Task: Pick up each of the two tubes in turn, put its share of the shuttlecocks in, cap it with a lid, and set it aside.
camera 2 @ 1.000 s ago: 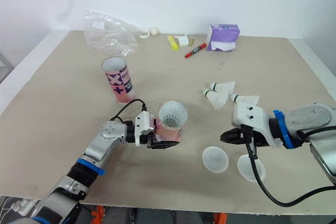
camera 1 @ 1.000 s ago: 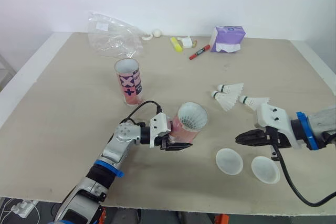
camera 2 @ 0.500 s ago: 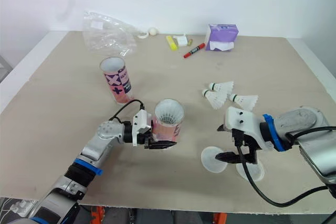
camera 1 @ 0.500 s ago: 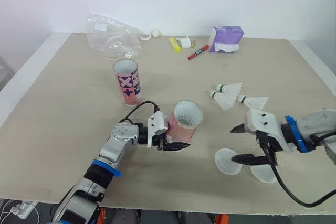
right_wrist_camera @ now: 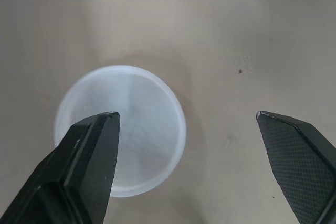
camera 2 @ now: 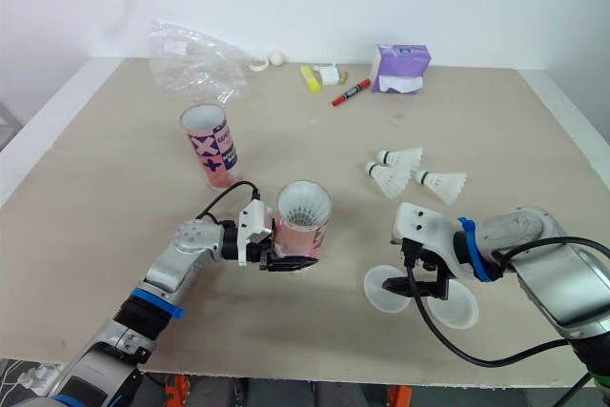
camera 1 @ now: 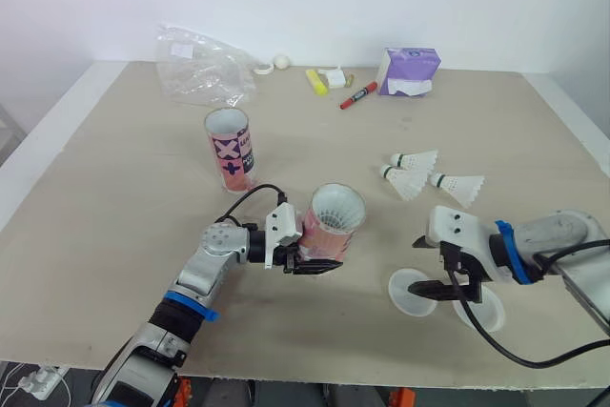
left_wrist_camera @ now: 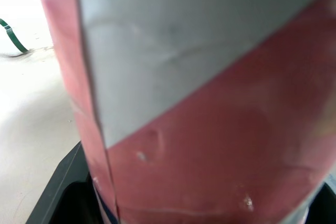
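— Two tubes entered; which is held?
— Filled tube (camera 1: 329,226), clenched by left fingers (camera 1: 319,267); long axis tilted off vertical, mouth turned up toward the robot. Second tube (camera 1: 232,148) stood upright behind it.
— Change recorded?
— Right fingers (right_wrist_camera: 89,166), closed a second ago, now spread and lowered over the lid (right_wrist_camera: 131,129) on the bench (camera 1: 114,197) right of the filled tube. Capping is judged next.

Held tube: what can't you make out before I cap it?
Shuttlecock count in the held tube: head views, top skirt hides any below.
Grip of the left gripper: left wrist view, tube wall hides the jaws' contact.
Part of the second lid: head views, right gripper overlaps it.
Contents of the standing tube: head views, its wall hides them.
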`<state>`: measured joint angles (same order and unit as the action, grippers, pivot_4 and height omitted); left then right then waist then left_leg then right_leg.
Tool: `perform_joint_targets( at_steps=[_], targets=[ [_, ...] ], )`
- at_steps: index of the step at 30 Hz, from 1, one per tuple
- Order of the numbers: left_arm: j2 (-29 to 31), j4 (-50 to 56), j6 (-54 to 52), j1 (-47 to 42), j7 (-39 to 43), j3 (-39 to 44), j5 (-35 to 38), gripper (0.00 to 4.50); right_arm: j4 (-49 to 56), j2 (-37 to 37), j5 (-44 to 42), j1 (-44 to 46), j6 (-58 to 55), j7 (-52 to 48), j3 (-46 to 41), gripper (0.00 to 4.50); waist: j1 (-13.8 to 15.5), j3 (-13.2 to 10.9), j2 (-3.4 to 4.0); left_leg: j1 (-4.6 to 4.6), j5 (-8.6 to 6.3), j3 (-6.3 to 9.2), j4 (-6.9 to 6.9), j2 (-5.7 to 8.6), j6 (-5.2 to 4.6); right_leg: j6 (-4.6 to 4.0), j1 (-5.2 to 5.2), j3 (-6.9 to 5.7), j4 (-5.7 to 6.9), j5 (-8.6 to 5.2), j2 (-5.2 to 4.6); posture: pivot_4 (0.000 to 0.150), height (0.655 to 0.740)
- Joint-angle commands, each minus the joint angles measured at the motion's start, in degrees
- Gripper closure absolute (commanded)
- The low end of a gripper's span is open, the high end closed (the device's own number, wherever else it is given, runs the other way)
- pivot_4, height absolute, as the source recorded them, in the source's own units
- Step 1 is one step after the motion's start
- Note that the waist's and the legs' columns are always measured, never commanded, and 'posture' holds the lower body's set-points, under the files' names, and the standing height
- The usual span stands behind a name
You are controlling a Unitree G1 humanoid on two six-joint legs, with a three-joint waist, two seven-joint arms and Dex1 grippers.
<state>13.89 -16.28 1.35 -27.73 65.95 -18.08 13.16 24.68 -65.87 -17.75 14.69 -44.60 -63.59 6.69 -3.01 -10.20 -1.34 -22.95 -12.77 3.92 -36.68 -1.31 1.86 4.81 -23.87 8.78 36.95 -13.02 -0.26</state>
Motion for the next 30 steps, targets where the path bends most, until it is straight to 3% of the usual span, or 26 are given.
perform_joint_targets(
  at_steps=[1,8,9,14,18,24,30],
  targets=[
    [1.65,-2.62,-0.73,1.49,1.02,-1.39,-2.29,1.36,1.28,0.77,0.24,1.39,-1.79,1.01,1.09,0.84,0.01,0.00,0.01,0.00,0.00,0.00,0.00,0.00,0.00,0.00,0.00,0.00,0.00,0.00,0.00,0.150,0.7400],
    [1.94,-2.95,-0.41,1.58,0.92,-1.26,-2.49,1.36,2.55,-0.22,2.94,0.07,-1.13,1.35,4.28,4.26,0.00,0.09,-0.05,0.22,0.00,0.00,0.00,-0.05,0.00,-0.04,0.20,0.00,0.01,-0.02,0.05,0.150,0.7400],
    [1.97,-2.90,-0.39,1.65,0.90,-1.28,-2.51,1.36,2.74,-0.44,3.30,-0.04,-0.74,1.20,4.39,4.46,-0.01,0.10,-0.05,0.33,0.00,0.00,0.00,-0.05,0.00,-0.06,0.32,0.00,0.01,-0.03,0.05,0.150,0.7400],
    [2.14,-2.98,-0.44,1.70,0.85,-1.27,-2.50,1.36,2.99,0.24,4.28,1.33,3.78,0.78,2.96,4.46,-0.12,0.10,-0.05,0.53,-0.01,0.00,0.04,-0.09,0.01,-0.31,0.47,0.00,0.01,-0.19,0.09,0.150,0.7400],
    [2.34,-3.32,-0.39,1.50,0.91,-1.09,-2.48,1.36,2.95,0.87,-0.45,6.26,7.21,-2.67,-2.36,4.46,-0.58,0.08,-0.01,0.53,-0.01,-0.01,0.04,-0.09,0.01,-0.24,0.47,0.00,0.01,-0.15,0.09,0.150,0.7400],
    [2.40,-3.91,-0.47,1.32,0.97,-0.90,-2.38,1.36,-0.90,1.92,-8.92,23.51,8.57,-7.79,-8.55,4.46,-1.15,0.06,0.02,0.53,-0.01,0.00,0.02,-0.09,0.01,-0.19,0.51,-0.01,0.00,-0.12,0.08,0.150,0.7400],
    [2.13,-4.31,-0.71,1.46,1.24,-1.08,-2.44,1.36,-2.18,9.51,-10.83,37.24,5.89,-6.23,-2.57,4.46,-1.36,0.09,0.04,0.54,-0.01,0.04,0.08,-0.12,0.01,-0.20,0.52,-0.06,0.00,-0.11,0.09,0.150,0.7400]
  ],
)
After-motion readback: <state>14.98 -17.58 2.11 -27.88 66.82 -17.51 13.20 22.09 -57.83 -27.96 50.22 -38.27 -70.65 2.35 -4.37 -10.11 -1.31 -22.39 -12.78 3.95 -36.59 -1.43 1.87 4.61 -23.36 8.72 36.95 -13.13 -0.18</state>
